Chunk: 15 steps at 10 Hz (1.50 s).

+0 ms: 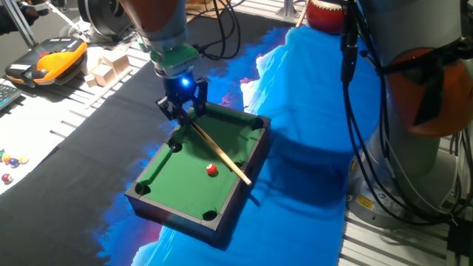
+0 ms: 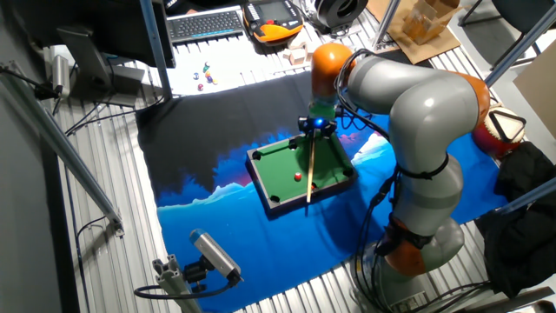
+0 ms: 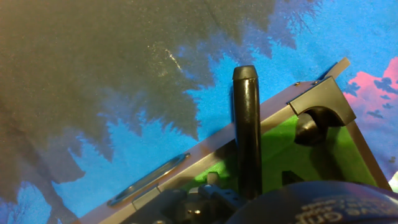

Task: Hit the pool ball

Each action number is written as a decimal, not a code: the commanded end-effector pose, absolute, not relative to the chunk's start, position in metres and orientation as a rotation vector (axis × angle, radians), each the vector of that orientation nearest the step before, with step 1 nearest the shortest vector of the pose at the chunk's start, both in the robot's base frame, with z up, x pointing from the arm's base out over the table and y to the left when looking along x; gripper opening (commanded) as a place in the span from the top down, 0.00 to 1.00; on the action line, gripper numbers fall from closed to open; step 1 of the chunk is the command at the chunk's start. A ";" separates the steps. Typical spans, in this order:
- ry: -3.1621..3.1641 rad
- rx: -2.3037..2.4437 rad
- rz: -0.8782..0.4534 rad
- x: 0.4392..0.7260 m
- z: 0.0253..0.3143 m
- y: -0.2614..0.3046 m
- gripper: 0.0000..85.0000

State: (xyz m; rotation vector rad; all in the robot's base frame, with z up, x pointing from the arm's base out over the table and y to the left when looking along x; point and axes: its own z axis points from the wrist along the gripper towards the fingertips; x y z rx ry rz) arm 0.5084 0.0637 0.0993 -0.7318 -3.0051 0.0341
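Blue-and-black patterned cloth (image 1: 310,89) covered most of the work surface. The arm (image 2: 417,113) reached in over it from the right side of the one fixed view.

Miniature green pool table (image 1: 194,159) sat on the cloth, dark rim, corner pockets visible. Gripper (image 1: 182,103) hung over the table's far-left corner, a blue light glowing on it.

Cue stick (image 1: 218,153), thin and pale wood, ran from the gripper diagonally toward the near-right rail, its lower end resting at or just over that rim. Jaws were only part open around the upper end of the stick; the hand view showed only a dark rod (image 3: 247,130) running along the fingers above the table corner, so the jaws themselves were not plainly seen there.

Pool ball (image 1: 212,170), tiny, glossy red, lay on the felt right of centre, just beside the stick on its near-left side. Not touching, a clear gap between them. The other fixed view showed the same: ball (image 2: 297,177) near the stick (image 2: 309,169), with a clear gap between.

Judgement: the grasping step was in hand, cue not yet gripped but lined beside the ball. Next move likely calls for closing the jaws on the stick, before any push so the stick meets the ball squarely, without lifting over it.

Loose cluster of small coloured balls (image 1: 10,164) lay well apart at the far left, off the cloth.
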 end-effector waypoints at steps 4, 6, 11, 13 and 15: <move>-2.998 -0.744 0.025 0.507 0.095 0.066 0.40; -3.007 -0.732 0.025 0.507 0.094 0.066 0.40; -2.996 -0.686 -0.009 0.508 0.094 0.066 0.60; -2.988 -0.674 -0.012 0.508 0.094 0.066 0.60; -2.981 -0.665 -0.019 0.508 0.093 0.066 0.60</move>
